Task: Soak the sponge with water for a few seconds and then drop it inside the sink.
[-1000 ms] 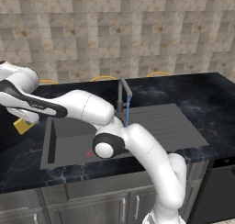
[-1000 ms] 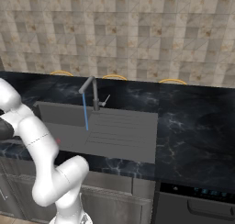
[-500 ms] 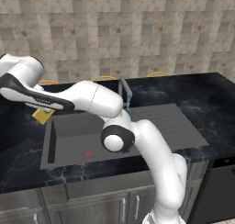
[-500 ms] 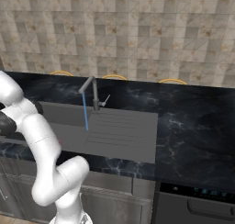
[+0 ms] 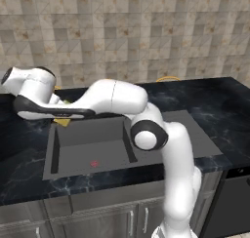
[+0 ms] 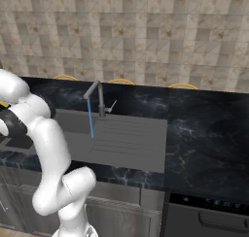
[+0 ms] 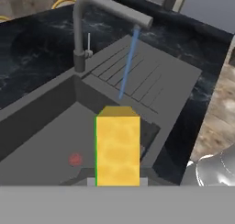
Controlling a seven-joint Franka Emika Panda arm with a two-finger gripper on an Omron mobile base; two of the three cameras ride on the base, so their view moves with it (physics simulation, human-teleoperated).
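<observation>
My gripper is shut on the sponge, a yellow block with a green edge, above the back left corner of the sink. The hand view shows the sponge upright over the dark grey basin, near the red spot. Beyond it, the thin blue water falls from the tap, apart from the sponge. In the right base view, the water runs down into the sink beside its ribbed drainboard.
The grey tap stands at the sink's back edge with a small lever. Yellow-rimmed discs lie along the tiled wall. Black marbled countertop stretches to the right, over an appliance front.
The hand has carried the sponge to the right, from over the left countertop to the sink's back left corner. The water keeps running.
</observation>
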